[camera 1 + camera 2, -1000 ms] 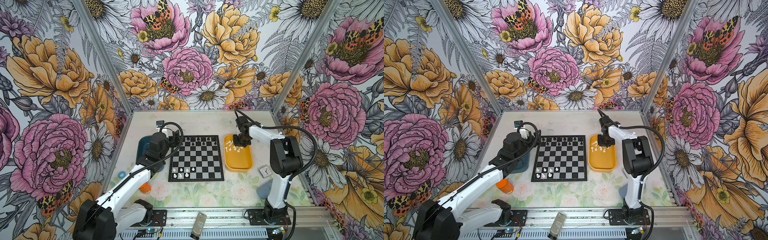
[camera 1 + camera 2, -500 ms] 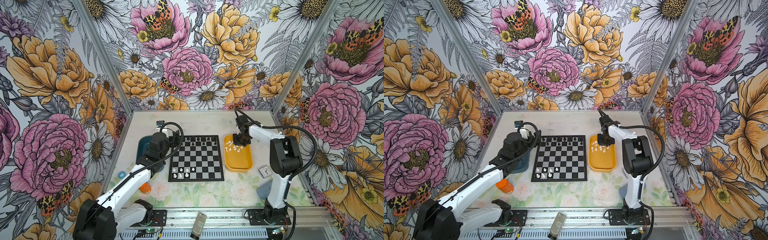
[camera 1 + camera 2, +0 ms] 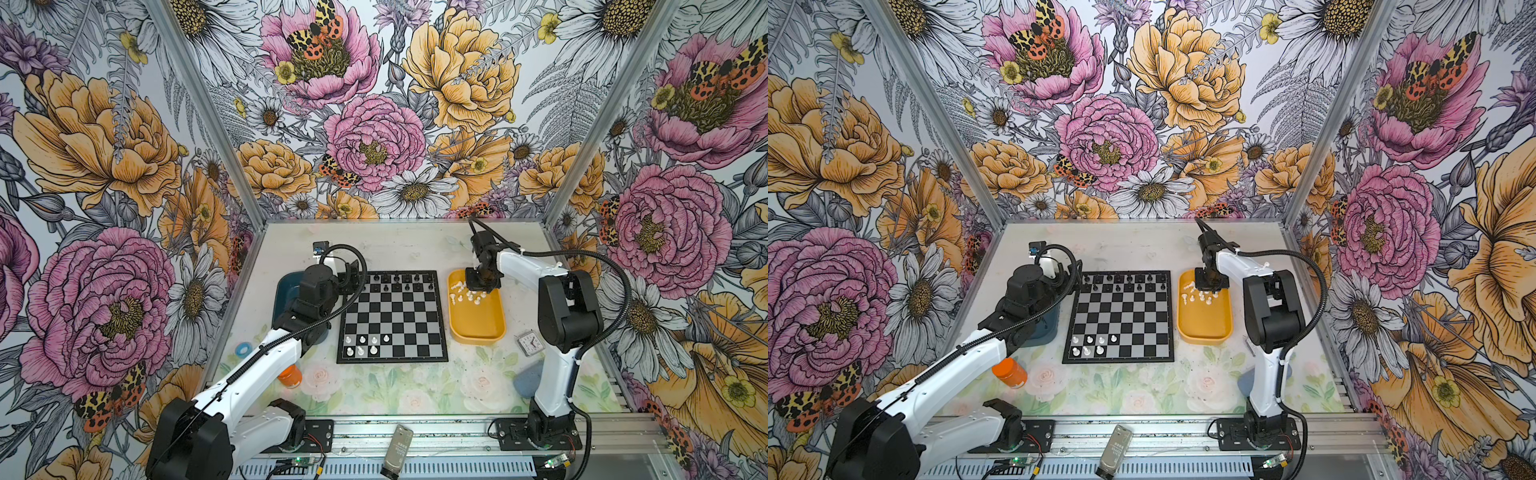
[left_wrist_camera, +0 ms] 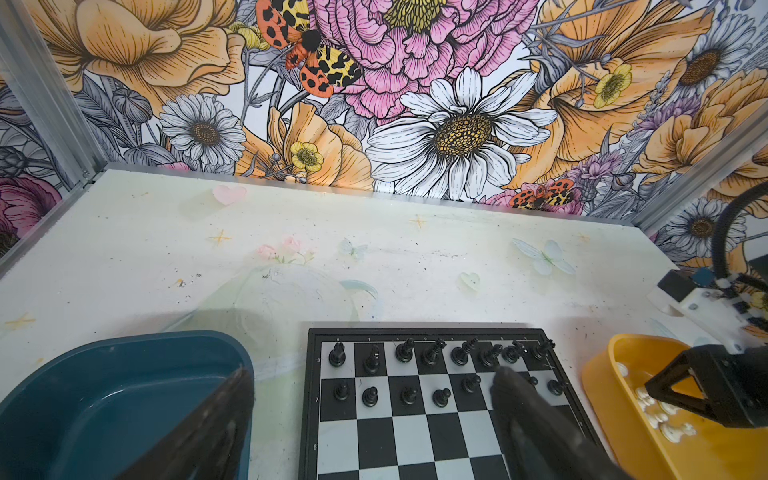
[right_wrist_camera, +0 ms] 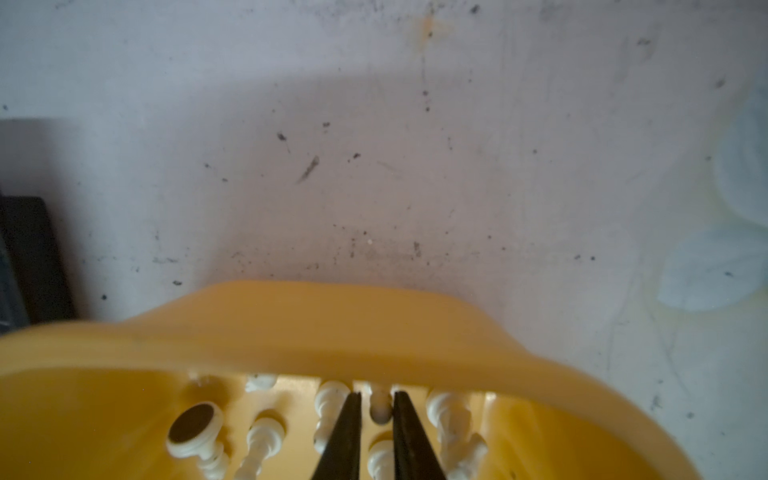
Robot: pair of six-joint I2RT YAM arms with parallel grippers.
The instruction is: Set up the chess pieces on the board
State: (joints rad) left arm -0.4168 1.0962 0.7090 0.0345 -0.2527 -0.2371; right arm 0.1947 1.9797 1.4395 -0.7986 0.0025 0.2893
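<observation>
Reaching down into the far end of the yellow tray (image 3: 478, 328), the right claw (image 5: 377, 397) stands with its two black fingers close together, not yet gripping the one small white piece (image 5: 380, 409) between the tips. More loose chess pieces (image 3: 465, 295) lie on their sides around it in that same end of the tray; the tray's near end is bare. Just left of the tray on the bench (image 3: 395, 249) sits the board (image 3: 392, 318). A handful of white pieces (image 3: 365, 345) stand upright in its near left corner, and the black pieces (image 3: 399, 282) fill its two far rows. The left claw (image 4: 372, 374) hangs released, fingers spread wide, above the far left corner of the board. One finger hangs over the blue tray (image 4: 104, 395) and the other over the black pieces, holding nothing.
</observation>
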